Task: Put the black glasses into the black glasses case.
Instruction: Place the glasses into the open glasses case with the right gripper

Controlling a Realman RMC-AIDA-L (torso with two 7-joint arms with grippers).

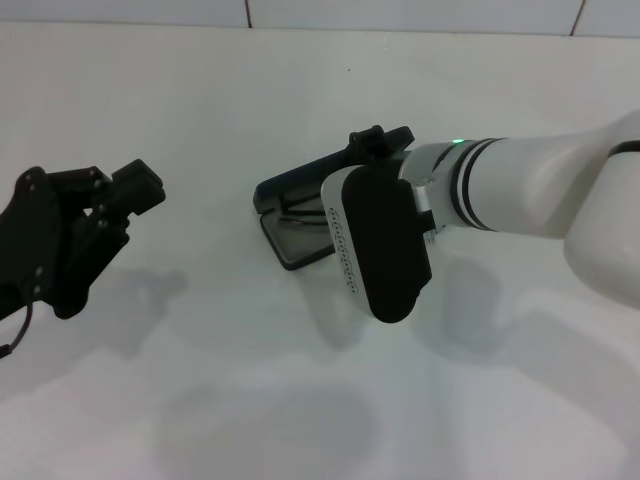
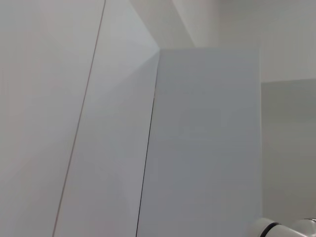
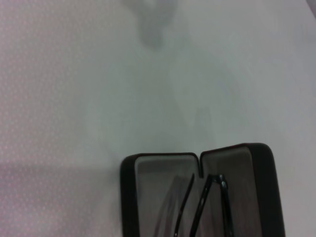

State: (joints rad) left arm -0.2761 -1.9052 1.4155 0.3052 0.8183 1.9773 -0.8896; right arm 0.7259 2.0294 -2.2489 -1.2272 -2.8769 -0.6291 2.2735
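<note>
My right gripper point(image 1: 375, 145) held the case point(image 1: 300, 215) by its edge, open above the white table point(image 1: 220, 380) near the middle of my reach — directly under and just ahead of my right wrist, and well apart from my left gripper point(image 1: 120, 195), which hung idle off to the left above the table. The right arm was plainly the nearer one. The case's long axis ran on a slant, from its near-left corner back toward the right, and my right forearm came in from the right roughly along that same line, wrist bent so the black camera housing hid most of the case from my head. I could not tell whether my right gripper's fingers were apart or together; only a black tip showed past the lid edge. My left one was closed. From the right wrist, the case point(image 3: 197, 197) showed its grey lining and the notch between the two halves, and the glasses point(image 3: 207, 207) lay inside it — thin black arms crossing the lining, folded as far as I could see. So I judged the placing as good as done; what remained, I thought, was to set the case down, and perhaps to close the lid.
</note>
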